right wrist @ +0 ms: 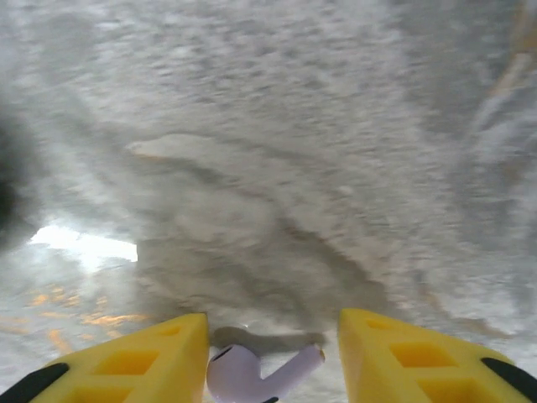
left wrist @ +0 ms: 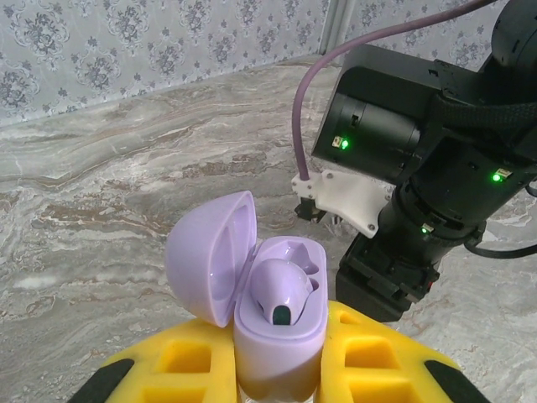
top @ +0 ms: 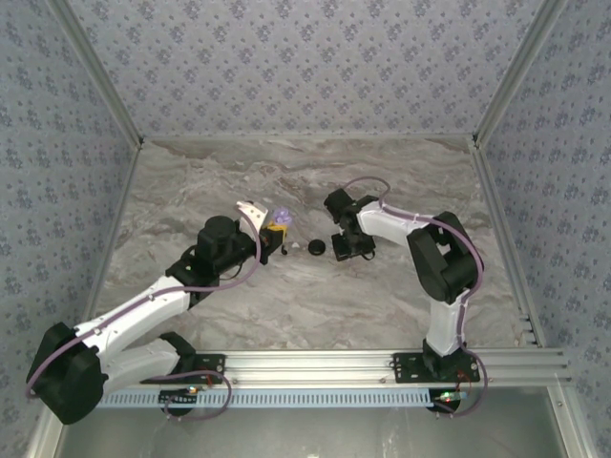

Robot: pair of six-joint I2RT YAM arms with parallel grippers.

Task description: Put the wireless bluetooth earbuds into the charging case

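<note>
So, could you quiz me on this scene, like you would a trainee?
1. True or false: the lid of the charging case is shut.
2. What lies on the table between the fingers of the right end effector? A: a coin. B: an earbud. C: a screw.
3. Fill in: the left end effector is clamped on the ____.

Key:
1. False. The lid stands open, and the seated earbud rests inside.
2. B. The loose earbud lies there, with the fingers apart.
3. Charging case.
</note>
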